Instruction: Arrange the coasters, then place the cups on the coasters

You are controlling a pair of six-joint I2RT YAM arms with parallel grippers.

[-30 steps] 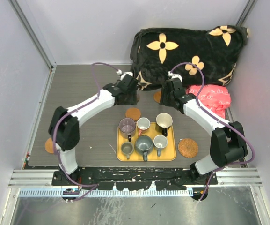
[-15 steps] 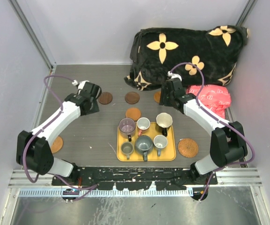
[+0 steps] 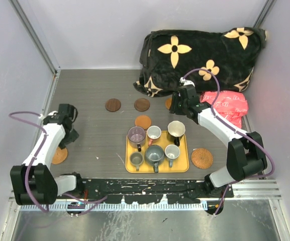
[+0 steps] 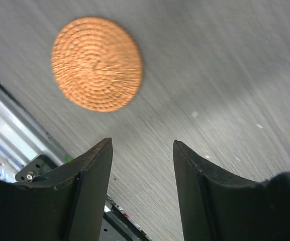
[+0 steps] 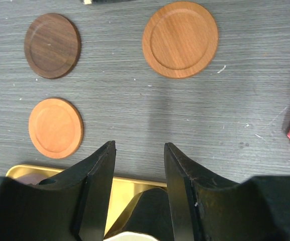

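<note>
Six cups stand on the yellow tray: purple, pink with white inside, black with cream inside, olive and two grey. Two dark brown coasters and an orange-brown coaster lie in a row at the back. A smaller orange coaster lies by the tray. A wicker coaster lies at the left, just beyond my open, empty left gripper. My right gripper hangs open and empty over the tray's far edge, above the black cup.
A second wicker coaster lies right of the tray. A black flowered cushion and a red packet fill the back right. Walls close in the left, back and right; the metal rail runs along the near edge.
My left arm has swung from the back centre to the left side, near the wicker coaster, leaving two dark brown coasters uncovered at the back. The right arm has barely moved.
</note>
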